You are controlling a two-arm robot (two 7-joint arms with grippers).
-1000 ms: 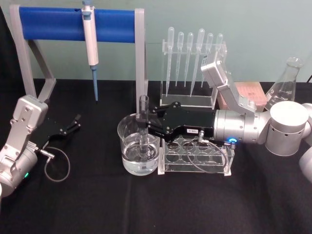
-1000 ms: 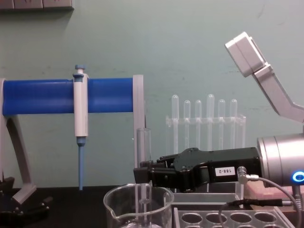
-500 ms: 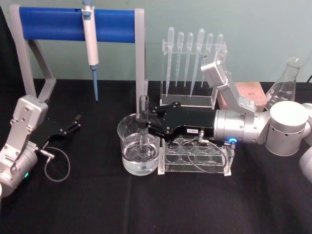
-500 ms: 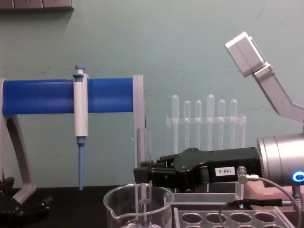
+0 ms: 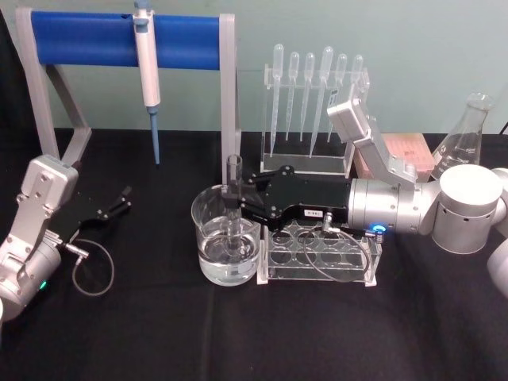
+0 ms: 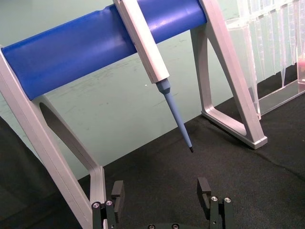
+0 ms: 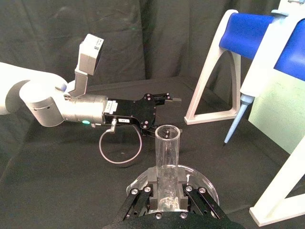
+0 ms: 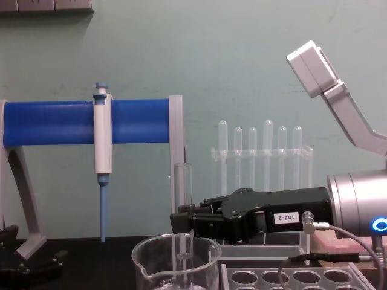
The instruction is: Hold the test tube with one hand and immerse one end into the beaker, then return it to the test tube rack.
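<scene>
The right gripper (image 5: 232,208) is closed on the test tube (image 5: 233,171), clamping it near mid-length and holding it upright inside the beaker (image 5: 205,238). The tube's rounded lower end sits down in the clear liquid. The beaker stands on the black surface (image 5: 238,333), just beside the left end of the clear test tube rack (image 5: 317,255). The left gripper (image 5: 123,200) rests at the far left, fingers spread apart with nothing between them.

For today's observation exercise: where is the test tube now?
Head view, centre: the test tube stands upright in the right pincer, its lower end inside the beaker, just left of the rack. The left pincer rests far left.
</scene>
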